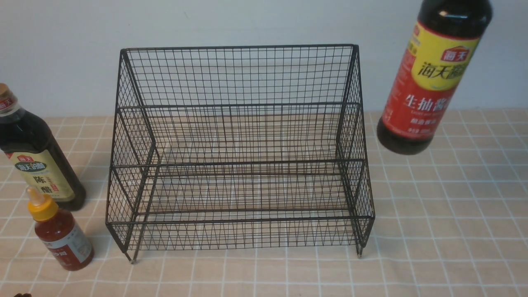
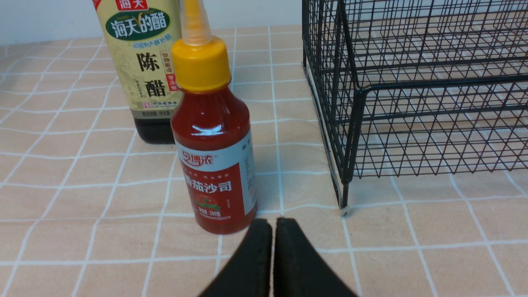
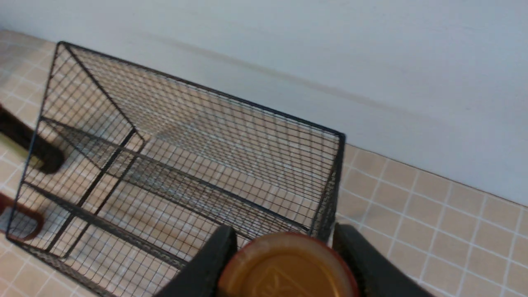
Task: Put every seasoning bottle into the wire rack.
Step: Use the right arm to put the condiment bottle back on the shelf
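bottles being cropped
the soy sauce bottle (image 1: 431,82) is being cut off above, the vinegar bottle (image 1: 39,165) at the left edge.

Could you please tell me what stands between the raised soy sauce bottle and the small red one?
The wire rack stands between them in the front view: soy sauce bottle right, red bottle left.

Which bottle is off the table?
The tall bottle with red-yellow label, held aloft by the right gripper; the vinegar bottle and the red sauce bottle stand on the tablecloth.
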Available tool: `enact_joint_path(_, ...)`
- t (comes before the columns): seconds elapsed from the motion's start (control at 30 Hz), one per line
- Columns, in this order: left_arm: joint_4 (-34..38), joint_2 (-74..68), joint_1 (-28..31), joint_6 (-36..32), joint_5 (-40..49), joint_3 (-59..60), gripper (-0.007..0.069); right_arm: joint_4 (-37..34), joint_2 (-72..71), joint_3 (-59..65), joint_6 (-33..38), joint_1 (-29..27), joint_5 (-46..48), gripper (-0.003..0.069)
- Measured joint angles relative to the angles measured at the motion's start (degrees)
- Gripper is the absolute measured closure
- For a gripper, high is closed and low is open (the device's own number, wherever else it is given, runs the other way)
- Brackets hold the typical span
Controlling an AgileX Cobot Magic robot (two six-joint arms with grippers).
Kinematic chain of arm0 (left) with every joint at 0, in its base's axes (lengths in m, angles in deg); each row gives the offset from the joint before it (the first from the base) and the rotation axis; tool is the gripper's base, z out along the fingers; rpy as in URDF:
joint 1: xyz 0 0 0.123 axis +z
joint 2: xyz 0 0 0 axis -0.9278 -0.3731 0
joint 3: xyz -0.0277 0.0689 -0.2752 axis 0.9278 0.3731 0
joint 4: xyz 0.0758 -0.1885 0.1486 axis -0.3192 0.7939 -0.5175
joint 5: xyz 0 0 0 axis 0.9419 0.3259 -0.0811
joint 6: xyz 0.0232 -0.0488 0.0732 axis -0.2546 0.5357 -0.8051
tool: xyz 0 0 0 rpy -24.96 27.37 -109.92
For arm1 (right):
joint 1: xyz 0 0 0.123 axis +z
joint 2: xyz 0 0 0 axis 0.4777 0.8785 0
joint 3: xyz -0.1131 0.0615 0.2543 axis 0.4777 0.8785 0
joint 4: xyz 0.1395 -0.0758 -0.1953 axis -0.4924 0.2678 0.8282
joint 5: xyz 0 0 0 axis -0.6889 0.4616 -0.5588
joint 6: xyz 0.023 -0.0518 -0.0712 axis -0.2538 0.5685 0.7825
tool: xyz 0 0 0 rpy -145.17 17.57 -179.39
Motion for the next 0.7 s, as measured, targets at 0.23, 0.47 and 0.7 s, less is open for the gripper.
enact_joint_path(0.23,0.0,0.0,0.0,0.0,0.0,0.0,0.0631,0.8,3.4,0.0,0.3,6.6,-1.2,0.0382)
enact_joint_path(0.47,0.0,0.0,0.0,0.0,0.0,0.0,0.0631,2.6,7.1,0.0,0.2,8.6,-8.6,0.0382)
enact_joint_path(0.7,0.0,0.0,0.0,0.0,0.0,0.0,0.0631,3.8,10.0,0.0,0.3,8.6,-10.7,0.0382)
